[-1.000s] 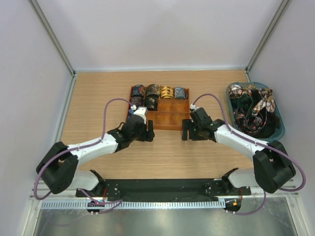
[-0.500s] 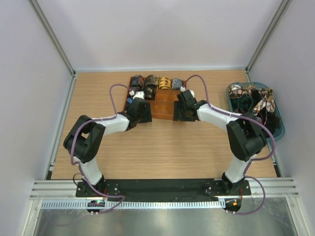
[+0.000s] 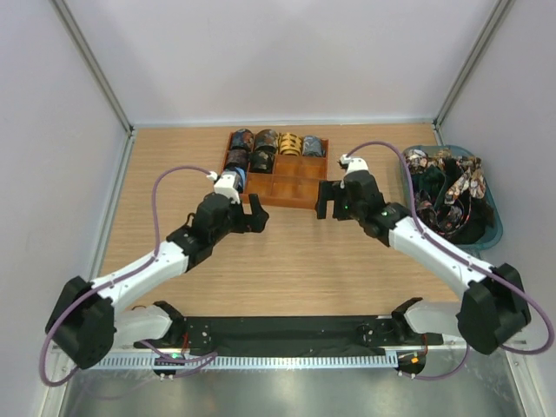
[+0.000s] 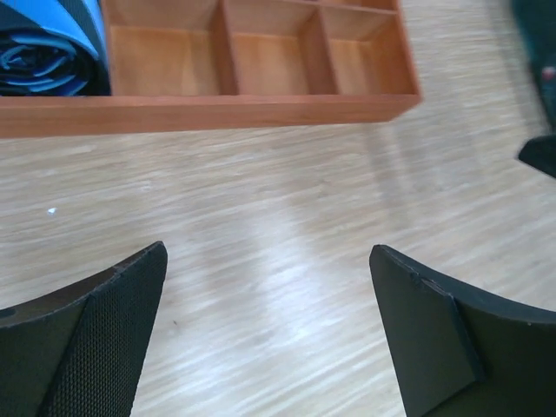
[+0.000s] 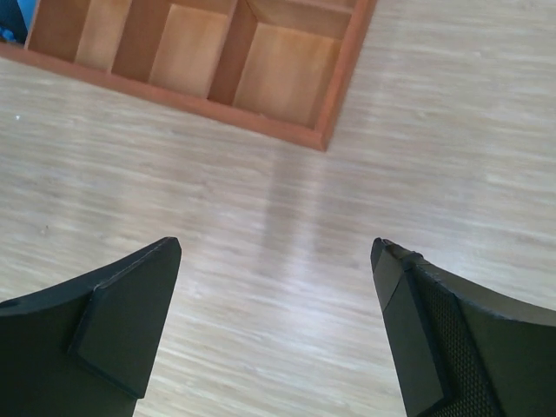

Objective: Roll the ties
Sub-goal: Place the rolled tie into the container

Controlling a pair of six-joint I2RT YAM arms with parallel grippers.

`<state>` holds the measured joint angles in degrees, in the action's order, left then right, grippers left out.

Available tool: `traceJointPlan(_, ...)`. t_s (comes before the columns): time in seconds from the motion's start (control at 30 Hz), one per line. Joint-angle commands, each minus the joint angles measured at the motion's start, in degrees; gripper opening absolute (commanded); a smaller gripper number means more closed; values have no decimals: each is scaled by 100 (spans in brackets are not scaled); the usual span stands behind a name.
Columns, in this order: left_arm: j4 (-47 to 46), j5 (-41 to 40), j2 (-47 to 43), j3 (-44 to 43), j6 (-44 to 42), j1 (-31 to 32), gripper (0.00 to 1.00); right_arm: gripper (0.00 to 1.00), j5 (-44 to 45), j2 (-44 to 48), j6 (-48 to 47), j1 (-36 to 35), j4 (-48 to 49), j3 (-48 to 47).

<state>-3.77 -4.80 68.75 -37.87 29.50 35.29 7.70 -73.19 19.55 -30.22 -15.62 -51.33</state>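
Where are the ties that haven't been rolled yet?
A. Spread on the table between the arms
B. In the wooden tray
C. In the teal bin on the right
C: the loose ties lie heaped in the teal bin, while the tray holds only rolls.

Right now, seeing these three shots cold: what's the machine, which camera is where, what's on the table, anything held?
These are two robot arms bolted at the table's near edge. The wide picture comes from a fixed camera above and behind them. The other two look out from each wrist, between that arm's own fingers. On the wooden table sits a compartmented wooden tray with rolled ties in some cells. At the right is a teal bin of loose ties. The left gripper and right gripper are both open over bare table near the tray, holding nothing.
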Motion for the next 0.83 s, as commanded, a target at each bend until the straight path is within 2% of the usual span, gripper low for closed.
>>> traceJointPlan(0.0, -166, -469, -730, 498, -242, 435, 100, 100, 170, 664, -48, -19, 760, 649)
traceJointPlan(0.07, -737, -321, -889, 806, -242, 444, 100, 100, 275, 1042, 40, -19, 1286, 1141)
traceJointPlan(0.27, -1617, -249, -1162, 1807, -639, 444, 100, 100, 469, 1885, 93, -11, 2912, 2759)
traceJointPlan(0.43, -2268, -144, -1338, 2117, -550, 444, 100, 100, 109, 2133, -39, -19, 3162, 2962)
traceJointPlan(0.8, -2058, -232, -1259, 1994, -524, 444, 100, 100, 21, 2081, -48, -19, 3275, 2997)
